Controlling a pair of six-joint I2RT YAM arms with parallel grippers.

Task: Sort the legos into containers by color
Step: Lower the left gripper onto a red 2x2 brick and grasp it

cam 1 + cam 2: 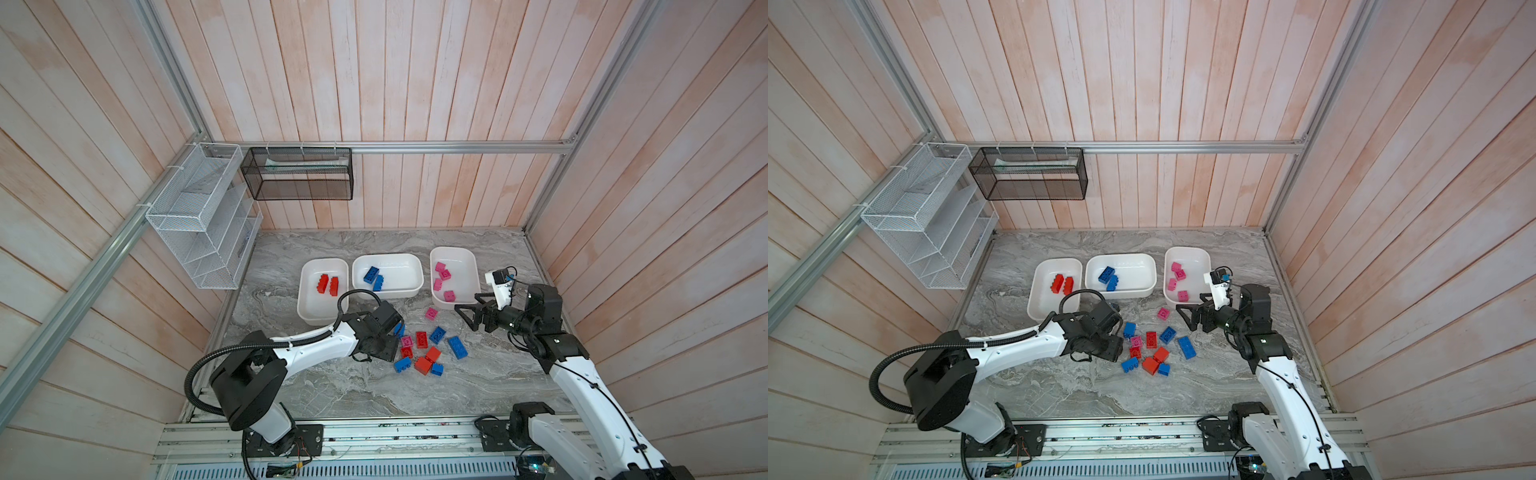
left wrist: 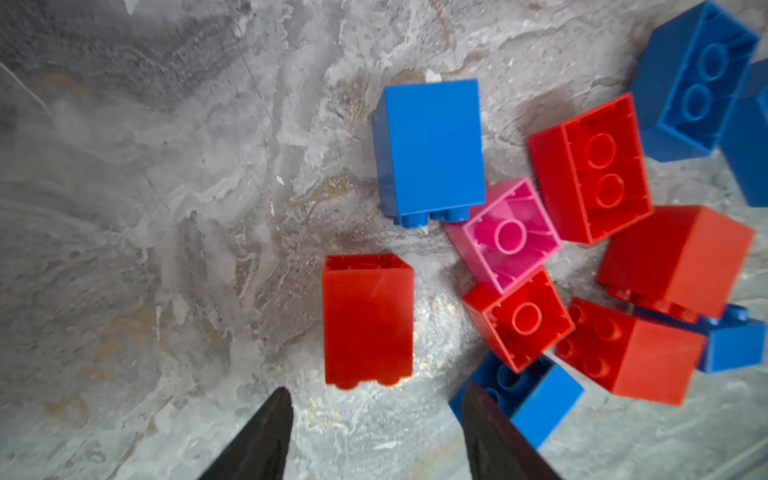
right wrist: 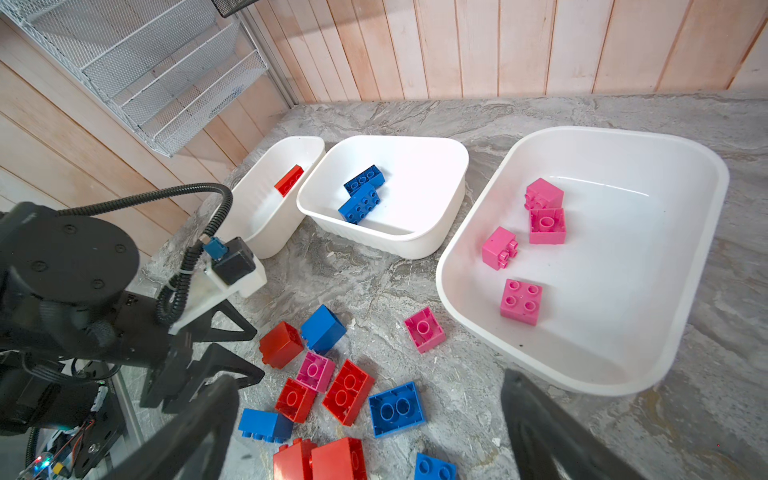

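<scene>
Grey marble tabletop (image 1: 332,386) boxed in by plank walls (image 1: 415,83), and the sort is looking maybe a third done. Left gripper (image 2: 377,399) is hanging low over the near-left edge of the pile (image 1: 421,339), jaws part-way apart and gripping nothing. A red brick (image 2: 368,318) is lying on its side just ahead of the fingertips in the left wrist view, a little apart from the rest. My guess is that's the one being lined up. It's looking like the easy grab, with bare table on its flanks while most of the others are touching each other.

Right gripper (image 1: 466,303) is hovering spread wide and empty, between the right tub (image 1: 461,274) and the pile, just beside a lone pink brick (image 1: 431,313). Makes sense, since that arm is sitting closest to the pink tub.

Tubs are sitting in a row behind the pile. Left tub (image 1: 318,305) is holding two reds (image 1: 327,285), middle tub (image 1: 399,274) two blues (image 1: 373,277), right tub four pinks (image 1: 443,279). No mixed colours that I'm seeing. Everything else, a dozen or so in all three colours, is lying loose on the table.
</scene>
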